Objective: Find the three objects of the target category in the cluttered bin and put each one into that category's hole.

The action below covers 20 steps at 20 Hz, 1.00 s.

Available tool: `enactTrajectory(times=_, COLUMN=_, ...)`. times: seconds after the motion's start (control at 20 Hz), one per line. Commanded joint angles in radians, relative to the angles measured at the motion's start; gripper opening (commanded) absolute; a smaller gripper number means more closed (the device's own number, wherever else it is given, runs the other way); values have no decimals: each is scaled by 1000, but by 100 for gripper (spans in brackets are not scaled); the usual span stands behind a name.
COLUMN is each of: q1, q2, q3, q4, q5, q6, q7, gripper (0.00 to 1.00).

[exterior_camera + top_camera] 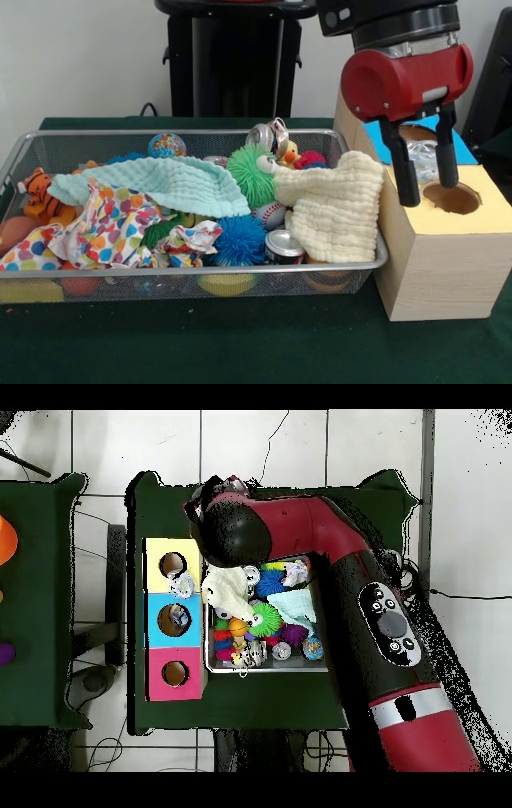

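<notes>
My gripper [428, 192] hangs open over the wooden box, just above the yellow section's hole [452, 198]. One crushed clear bottle [422, 158] shows between and behind the fingers [404, 172]; I cannot tell whether they touch it. In the overhead view it [181, 584] lies on the box top at the border of yellow and blue. A second clear bottle [178, 618] sits in the blue section's hole. The wire mesh bin [160, 134] stands beside the box, full of toys and cloths. No other bottle shows in it. The arm hides the gripper in the overhead view.
The box [448, 264] has yellow, blue and pink [175, 674] sections with one hole each. The bin holds a mint cloth [160, 182], a cream cloth [336, 204], a dotted cloth [104, 228], green [252, 172] and blue [240, 238] spiky balls, and cans [283, 245].
</notes>
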Motion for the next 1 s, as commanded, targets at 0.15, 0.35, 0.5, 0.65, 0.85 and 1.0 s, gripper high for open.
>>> enactTrajectory(times=0.15, q1=-26, q2=62, q3=-8, q4=102, q5=-79, q6=-55, q7=-6, gripper=100)
enactTrajectory(times=0.35, q1=-26, q2=56, q3=-6, q4=116, q5=-85, q6=-77, q7=5, gripper=100)
enactTrajectory(times=0.5, q1=-30, q2=50, q3=-4, q4=129, q5=-98, q6=-103, q7=3, gripper=100)
enactTrajectory(times=0.65, q1=-29, q2=30, q3=-6, q4=149, q5=-101, q6=-115, q7=15, gripper=100)
enactTrajectory(times=0.85, q1=-38, q2=20, q3=-15, q4=182, q5=-110, q6=-148, q7=39, gripper=100)
enactTrajectory(times=1.0, q1=-54, q2=18, q3=-2, q4=210, q5=-110, q6=-171, q7=38, gripper=100)
